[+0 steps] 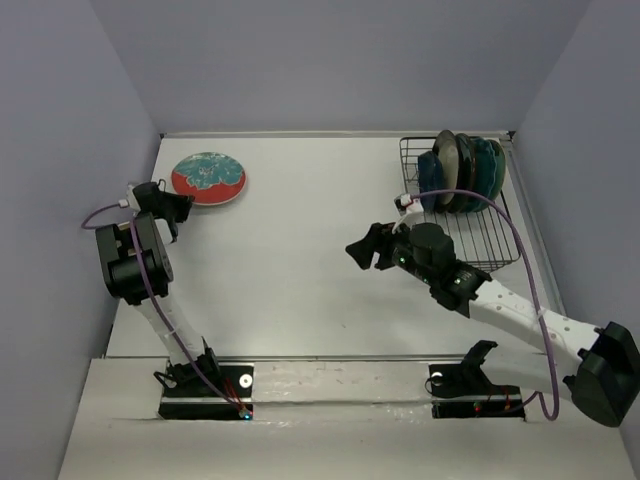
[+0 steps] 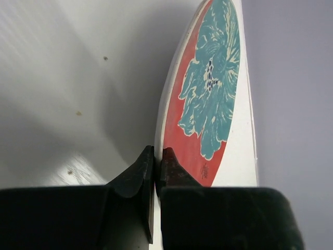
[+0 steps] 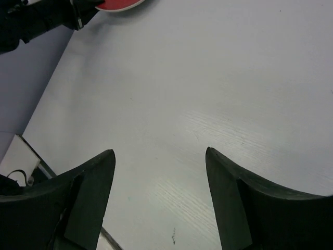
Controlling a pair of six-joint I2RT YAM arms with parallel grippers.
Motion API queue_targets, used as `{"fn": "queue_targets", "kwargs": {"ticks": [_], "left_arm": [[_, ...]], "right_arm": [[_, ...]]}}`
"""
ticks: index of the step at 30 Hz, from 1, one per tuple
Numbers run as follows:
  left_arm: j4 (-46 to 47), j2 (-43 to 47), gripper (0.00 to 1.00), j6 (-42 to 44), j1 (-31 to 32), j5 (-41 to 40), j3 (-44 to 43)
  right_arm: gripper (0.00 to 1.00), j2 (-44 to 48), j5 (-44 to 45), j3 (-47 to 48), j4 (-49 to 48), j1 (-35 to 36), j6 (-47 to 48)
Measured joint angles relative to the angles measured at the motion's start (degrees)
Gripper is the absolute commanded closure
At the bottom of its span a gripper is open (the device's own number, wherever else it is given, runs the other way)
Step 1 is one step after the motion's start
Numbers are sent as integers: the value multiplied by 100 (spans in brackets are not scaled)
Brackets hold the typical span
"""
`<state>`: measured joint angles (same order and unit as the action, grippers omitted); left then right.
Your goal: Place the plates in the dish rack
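Pick-up step: pinching red-rimmed plate point(image 2: 208, 88) rim with left gripper point(image 2: 155, 156); right gripper point(image 3: 158, 152) spread, empty. Next: lift, carry rightward to dish rack point(image 1: 482, 240).

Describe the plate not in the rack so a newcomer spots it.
Far left corner of the table, across from the dish rack. The plate there has its rim pinched by the left fingers. Unlike the racked plates, it is red with a teal flower.

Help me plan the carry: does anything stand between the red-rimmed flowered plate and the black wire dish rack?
Only the open right gripper, hanging just left of the rack; the left gripper holds the plate.
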<state>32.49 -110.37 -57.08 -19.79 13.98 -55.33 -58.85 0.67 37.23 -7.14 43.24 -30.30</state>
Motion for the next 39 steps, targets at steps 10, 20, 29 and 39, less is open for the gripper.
{"fn": "queue_targets", "kwargs": {"ticks": [10,20,29,39], "left_arm": [[-1080,2186,94,610,1054,424,855],[-951,4468,94,662,2435,1147,1895],[-1213,4833,94,651,3132,1615,2199],[-1012,5123,94,590,3250,2085,2199]], "right_arm": [[7,-1001,-411,896,175,-2,-59],[6,-1215,-581,1316,350,-640,-321],[5,-1360,-1276,1316,411,-1506,-516],[60,-1521,-2131,763,-389,-1591,-942]]}}
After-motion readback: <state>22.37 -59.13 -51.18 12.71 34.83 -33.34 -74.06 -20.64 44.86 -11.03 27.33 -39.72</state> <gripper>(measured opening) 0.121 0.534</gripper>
